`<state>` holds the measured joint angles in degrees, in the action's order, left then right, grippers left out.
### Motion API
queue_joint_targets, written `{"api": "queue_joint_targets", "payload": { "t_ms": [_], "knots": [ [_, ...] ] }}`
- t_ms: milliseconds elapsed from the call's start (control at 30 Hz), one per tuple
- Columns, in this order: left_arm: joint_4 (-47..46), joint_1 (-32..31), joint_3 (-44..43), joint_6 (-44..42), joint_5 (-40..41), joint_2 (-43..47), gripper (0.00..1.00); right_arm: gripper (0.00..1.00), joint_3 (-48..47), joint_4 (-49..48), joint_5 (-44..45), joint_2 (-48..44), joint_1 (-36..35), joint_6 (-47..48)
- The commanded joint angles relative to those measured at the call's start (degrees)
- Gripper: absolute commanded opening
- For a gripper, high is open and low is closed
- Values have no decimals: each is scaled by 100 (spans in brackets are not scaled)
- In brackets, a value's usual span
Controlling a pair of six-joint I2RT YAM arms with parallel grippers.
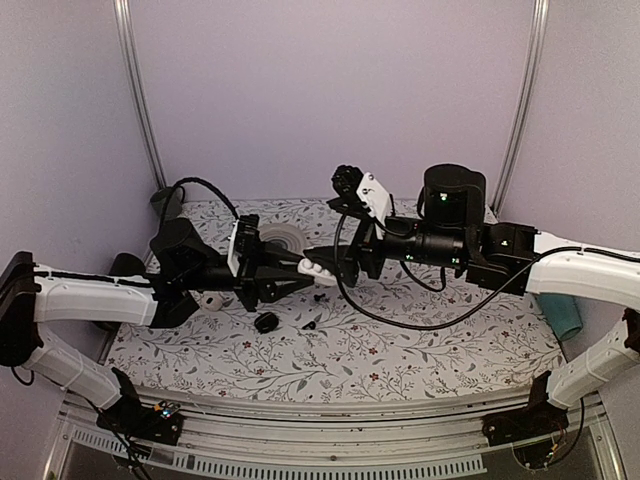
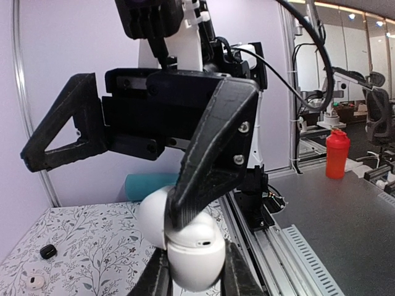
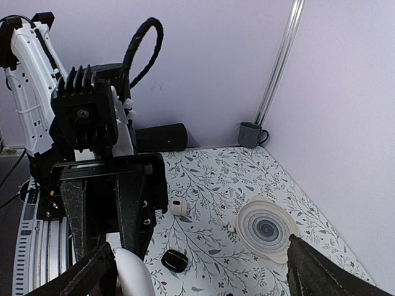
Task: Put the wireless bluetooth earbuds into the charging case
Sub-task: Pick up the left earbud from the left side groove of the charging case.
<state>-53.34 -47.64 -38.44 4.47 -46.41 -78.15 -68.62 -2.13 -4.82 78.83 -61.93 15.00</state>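
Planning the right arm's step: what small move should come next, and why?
Probably ease one finger of the right gripper against the charging case to lever its lid back. The left gripper is shut on the case, the right stands open and empty with one finger across it, and an earbud lies on the table.

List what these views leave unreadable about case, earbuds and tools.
- Left wrist view: a black finger of the right tool crosses the glossy white plastic charging case, hiding its inside.
- Right wrist view: bottom edge cuts that case.
- Right wrist view: one tiny white earbud is certain; the white speck by the ringed white disc is too small.
- Left wrist view: bottom edge cuts the fingers of the left tool.
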Motion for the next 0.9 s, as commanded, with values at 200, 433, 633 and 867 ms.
{"api": "queue_joint_targets", "payload": {
  "t_ms": [200,433,633,867],
  "knots": [
    [-596,158,-49,1092,103,-343,0,97,-150,54,-708,-14,441,-680],
    [-630,215,-114,1470,102,-475,0,97,-108,22,-855,-76,501,-841],
    [-866,280,-114,1721,2,-491,0,96,-108,330,-1201,-92,719,-991],
    [-766,283,-230,1679,-184,-486,0,95,51,415,-1294,-10,776,-1056]
  ]
}}
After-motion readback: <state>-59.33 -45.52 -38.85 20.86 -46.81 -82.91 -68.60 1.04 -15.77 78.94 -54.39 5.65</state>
